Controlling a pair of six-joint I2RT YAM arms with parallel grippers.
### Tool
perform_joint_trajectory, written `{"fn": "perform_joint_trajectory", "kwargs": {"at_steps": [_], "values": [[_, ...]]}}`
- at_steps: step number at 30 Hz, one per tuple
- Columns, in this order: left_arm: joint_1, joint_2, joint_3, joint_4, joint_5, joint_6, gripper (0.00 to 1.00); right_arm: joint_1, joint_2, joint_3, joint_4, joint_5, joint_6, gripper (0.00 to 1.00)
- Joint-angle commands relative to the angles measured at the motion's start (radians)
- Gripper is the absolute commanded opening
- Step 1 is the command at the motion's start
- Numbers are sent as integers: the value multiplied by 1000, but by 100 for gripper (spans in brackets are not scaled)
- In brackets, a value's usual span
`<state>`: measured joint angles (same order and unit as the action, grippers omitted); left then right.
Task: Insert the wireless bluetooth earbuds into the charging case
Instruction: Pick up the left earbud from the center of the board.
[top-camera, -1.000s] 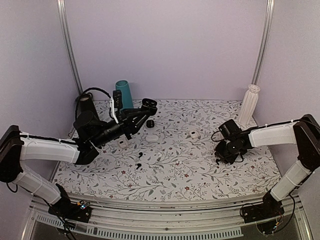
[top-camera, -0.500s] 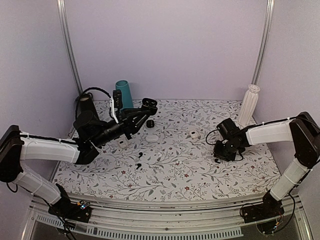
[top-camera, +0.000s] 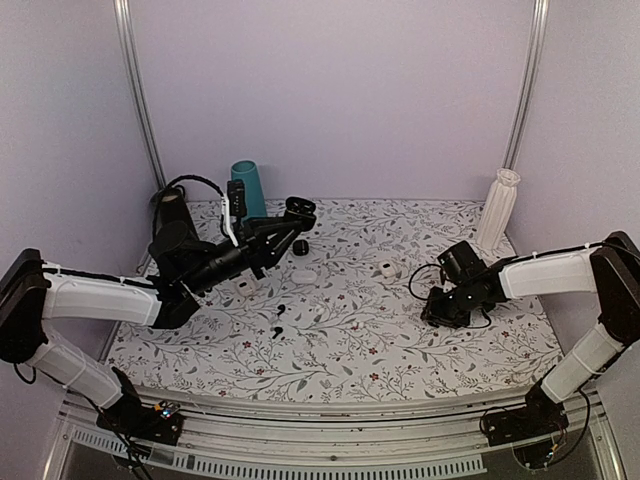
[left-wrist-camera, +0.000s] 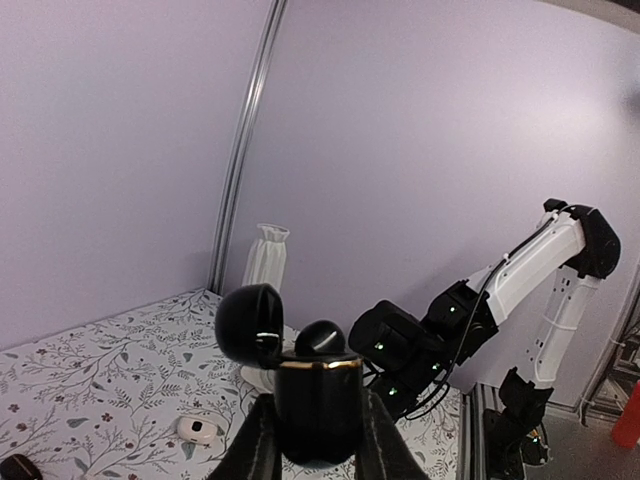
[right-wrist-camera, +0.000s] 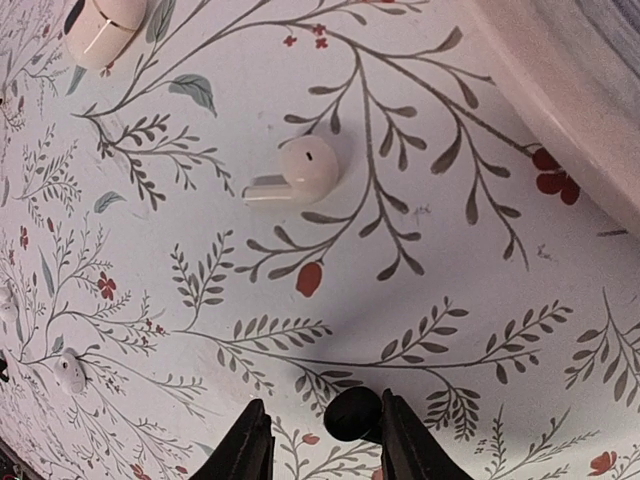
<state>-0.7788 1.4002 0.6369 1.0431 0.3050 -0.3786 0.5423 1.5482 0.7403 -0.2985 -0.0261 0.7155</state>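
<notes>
My left gripper (top-camera: 288, 222) is shut on the glossy black charging case (left-wrist-camera: 318, 405) and holds it up over the back left of the table. Its lid (left-wrist-camera: 250, 322) is open, and one black earbud (left-wrist-camera: 322, 338) sticks up out of it. My right gripper (top-camera: 440, 308) is low over the table on the right. In the right wrist view it (right-wrist-camera: 318, 440) is open, with a second black earbud (right-wrist-camera: 350, 413) on the cloth between its fingers, against the right finger. Two more small black pieces (top-camera: 279, 318) lie on the cloth in the middle left.
A white earbud (right-wrist-camera: 295, 172) lies just beyond my right gripper, and another (right-wrist-camera: 68, 372) lies further left. White cases (top-camera: 304, 272) (top-camera: 388, 268) (top-camera: 245, 286) and a small black case (top-camera: 300, 247) sit mid-table. A teal cup (top-camera: 247, 187) stands back left, a white vase (top-camera: 497, 207) back right.
My right gripper has shifted a little left over the table, onto the black earbud. The left arm with the case has not moved.
</notes>
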Motion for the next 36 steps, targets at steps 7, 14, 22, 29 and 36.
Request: {"fn": "perform_joint_trajectory", "kwargs": {"at_steps": [7, 14, 22, 29, 36], "values": [[-2, -1, 20, 37, 4, -9, 0, 24, -59, -28, -6, -55, 76, 37], [-2, 0, 17, 43, 6, -15, 0, 24, -51, -11, -13, 10, -14, 38], [-3, -9, 17, 32, 9, -13, 0, 23, -33, 60, -9, -20, -294, 37], [-3, -8, 23, 27, 16, -16, 0, 36, 7, 107, -75, -5, -477, 33], [-4, -3, 34, 13, 25, -14, 0, 36, 6, 131, -122, 0, -636, 33]]}}
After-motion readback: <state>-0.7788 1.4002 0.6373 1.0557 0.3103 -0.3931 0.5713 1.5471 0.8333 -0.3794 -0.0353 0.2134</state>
